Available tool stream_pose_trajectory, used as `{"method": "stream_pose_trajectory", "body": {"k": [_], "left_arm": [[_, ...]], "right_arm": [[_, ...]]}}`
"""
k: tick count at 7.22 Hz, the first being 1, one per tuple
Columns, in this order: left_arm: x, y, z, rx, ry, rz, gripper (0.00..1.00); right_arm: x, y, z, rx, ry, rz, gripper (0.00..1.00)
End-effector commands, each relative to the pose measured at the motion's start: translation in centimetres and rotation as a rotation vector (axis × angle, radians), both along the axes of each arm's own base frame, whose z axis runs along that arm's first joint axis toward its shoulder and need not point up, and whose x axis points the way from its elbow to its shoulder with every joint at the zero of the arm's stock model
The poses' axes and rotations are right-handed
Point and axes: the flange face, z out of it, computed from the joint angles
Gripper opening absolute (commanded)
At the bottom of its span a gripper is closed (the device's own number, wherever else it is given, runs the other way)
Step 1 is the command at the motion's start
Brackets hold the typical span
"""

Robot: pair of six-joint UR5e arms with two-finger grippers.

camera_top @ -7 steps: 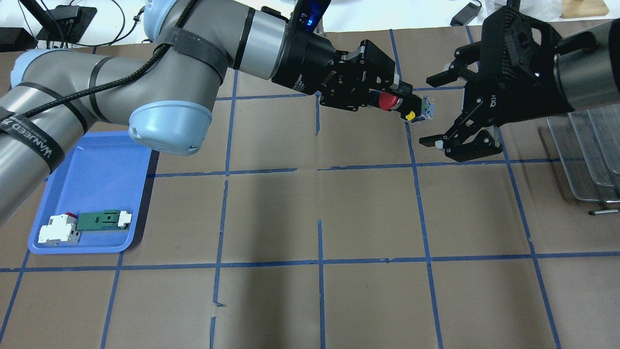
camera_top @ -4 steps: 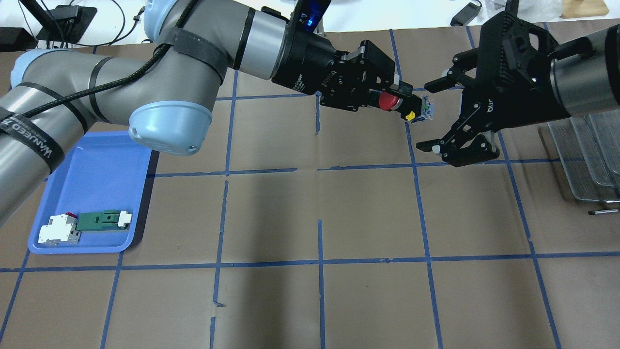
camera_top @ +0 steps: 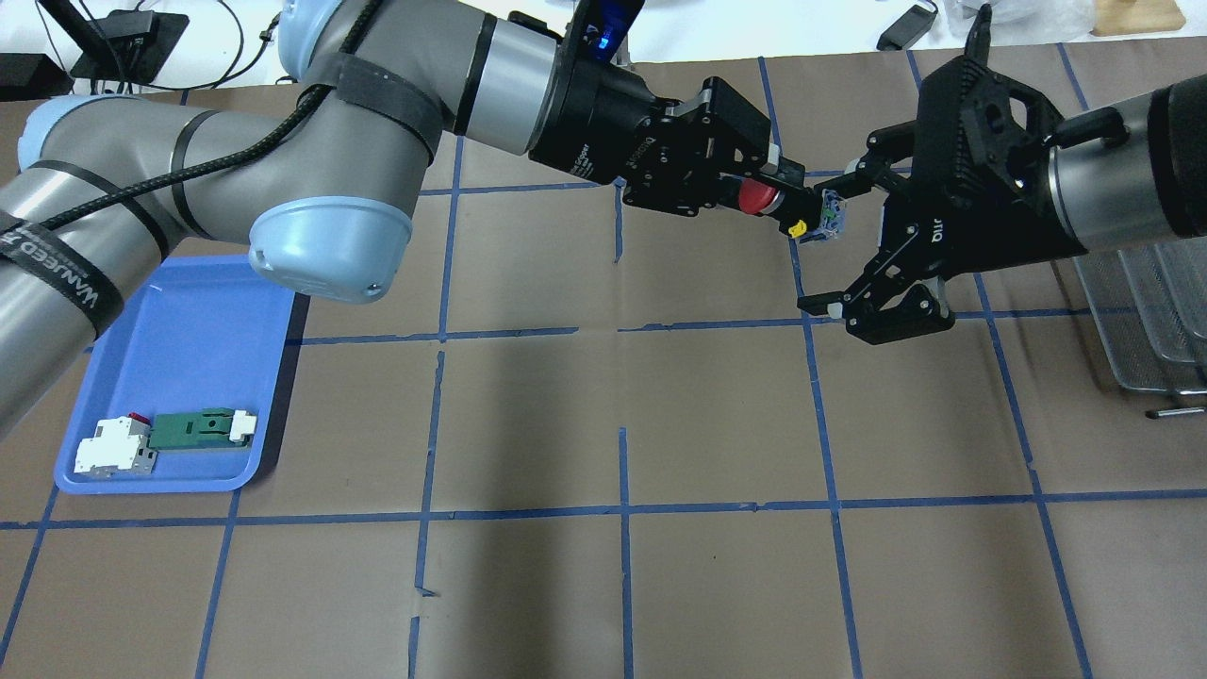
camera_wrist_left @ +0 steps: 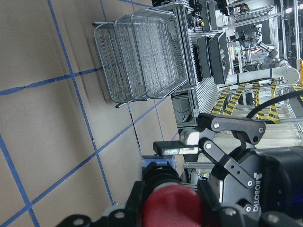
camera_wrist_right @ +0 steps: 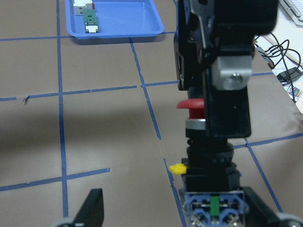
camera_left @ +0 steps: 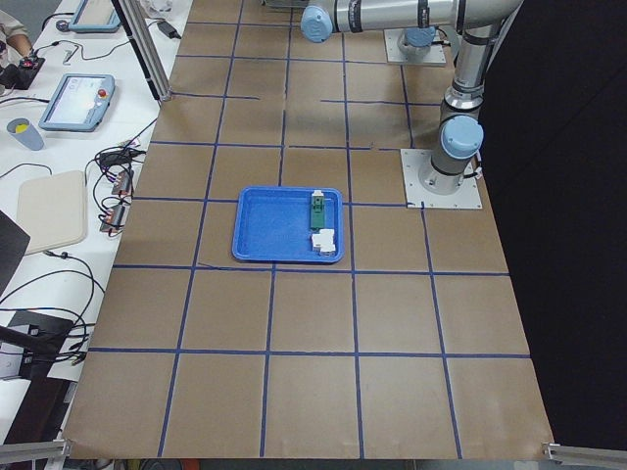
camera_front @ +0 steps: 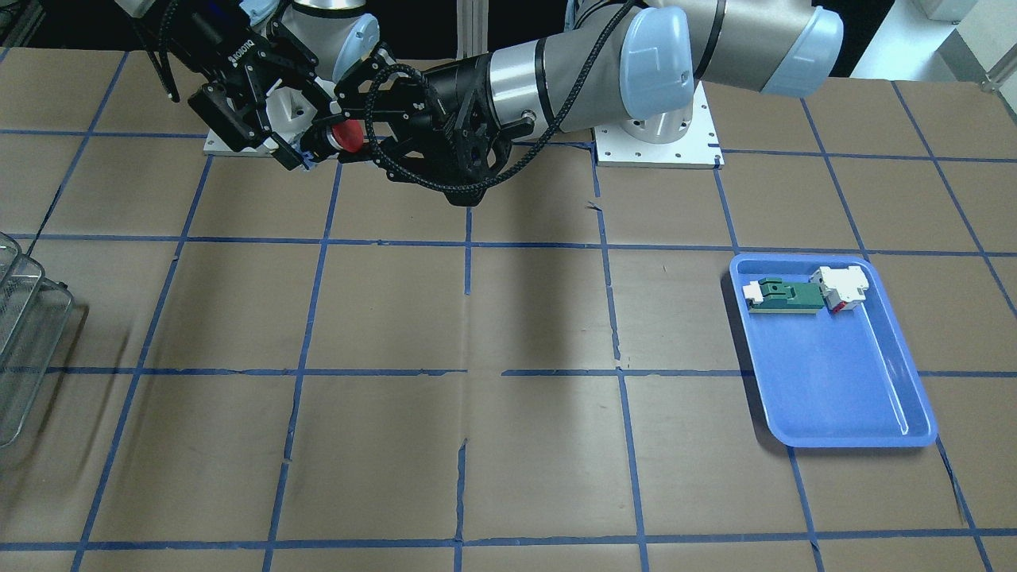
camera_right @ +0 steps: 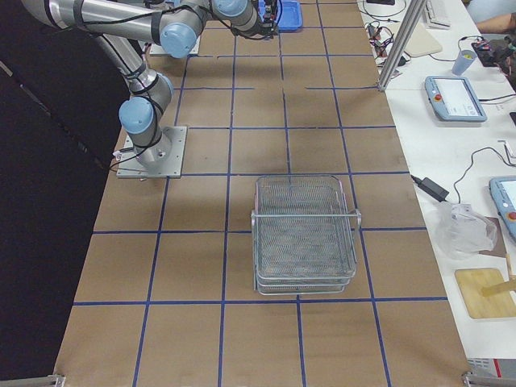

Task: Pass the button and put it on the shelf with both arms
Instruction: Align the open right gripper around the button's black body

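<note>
A red-capped button lies sideways in mid-air, clamped in the left gripper. The silver wire-mesh shelf stands upright, well apart.

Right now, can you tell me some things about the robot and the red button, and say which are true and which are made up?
The left pincer holds the red button. True.
The right pincer is shut. False: its jaws are wide open beside the button.
The button sits on the wire shelf. False: it is up in the air over the table.
A green board lies in the blue tray. True.
</note>
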Motion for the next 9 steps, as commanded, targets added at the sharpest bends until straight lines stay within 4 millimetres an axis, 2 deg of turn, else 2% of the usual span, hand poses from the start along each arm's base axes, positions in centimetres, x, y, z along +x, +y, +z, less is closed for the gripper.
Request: {"method": "stream_pose_trajectory", "body": {"k": [1, 3, 4, 6, 8, 9], "left_arm": [[0.0, 0.2, 0.2, -0.001, 0.000, 0.001, 0.00], [0.2, 0.9, 1.4, -0.016, 0.005, 0.001, 0.00], [0.2, 0.9, 1.3, -0.015, 0.005, 0.001, 0.00], [0.1, 1.0, 1.3, -0.010, 0.004, 0.000, 0.00], [-0.9, 3.8, 0.1, 0.003, -0.001, -0.032, 0.00], [-1.0, 4.0, 0.3, -0.009, 0.002, -0.035, 0.00]], "right_arm": [[0.1, 0.0, 0.5, -0.015, -0.004, 0.001, 1.00], [0.1, -0.2, 0.5, -0.029, -0.004, 0.001, 0.98], [0.1, -0.2, 0.6, -0.031, -0.006, -0.001, 0.90], [0.1, 0.0, 1.1, -0.045, -0.004, -0.009, 0.91], [0.1, 0.0, 1.3, -0.040, -0.009, -0.033, 0.92], [0.1, -0.1, 1.4, -0.050, -0.007, -0.033, 0.91]]}}
